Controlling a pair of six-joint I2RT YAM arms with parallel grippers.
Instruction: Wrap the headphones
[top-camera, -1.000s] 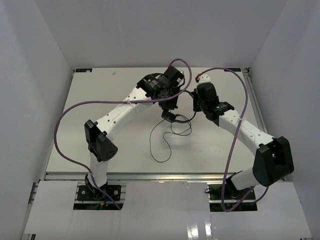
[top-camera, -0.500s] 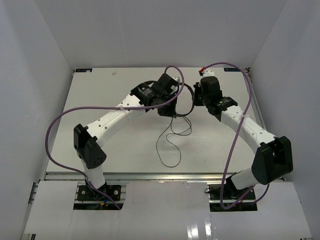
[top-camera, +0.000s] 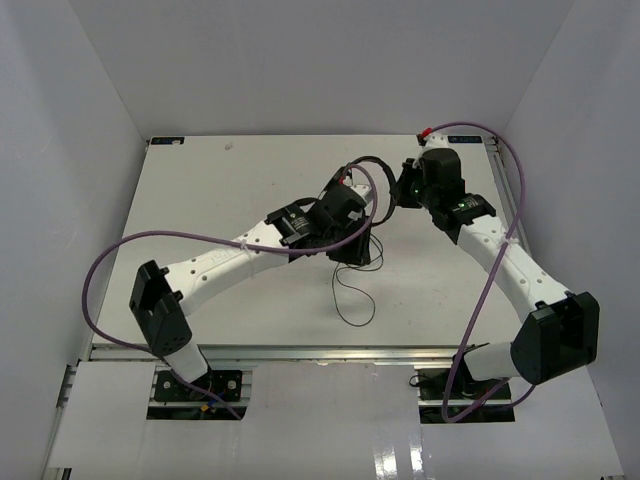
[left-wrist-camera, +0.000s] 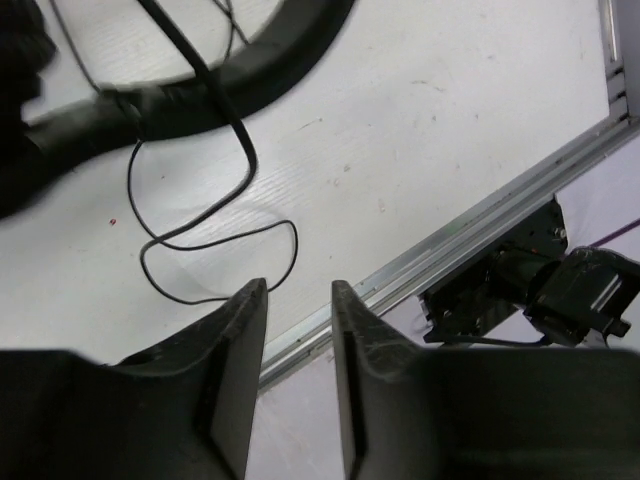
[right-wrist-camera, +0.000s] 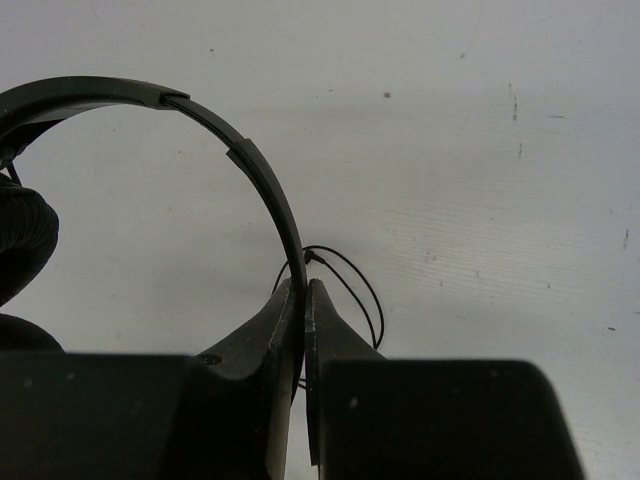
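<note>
The black headphones' thin headband (top-camera: 375, 160) arcs up between the two grippers in the top view. My right gripper (top-camera: 400, 190) is shut on the headband (right-wrist-camera: 262, 170), which runs between its closed fingertips (right-wrist-camera: 303, 288). One padded earcup (right-wrist-camera: 20, 240) shows at the left edge of the right wrist view. The thin black cable (top-camera: 352, 300) trails in loose loops on the table toward the near edge. My left gripper (top-camera: 350, 248) hovers over the earcup end, open and empty (left-wrist-camera: 298, 290). The cable loops (left-wrist-camera: 200, 235) and a thick part of the headphones (left-wrist-camera: 250, 80) lie beyond its fingers.
White table (top-camera: 220, 200) inside white walls. A metal rail (top-camera: 300, 350) runs along the near edge and also shows in the left wrist view (left-wrist-camera: 470, 235). Purple robot cables (top-camera: 130, 250) loop beside both arms.
My left gripper has swung nearer and lower, toward table centre. My right gripper has lifted the headband higher. The cable loops have been dragged rightward and shortened.
</note>
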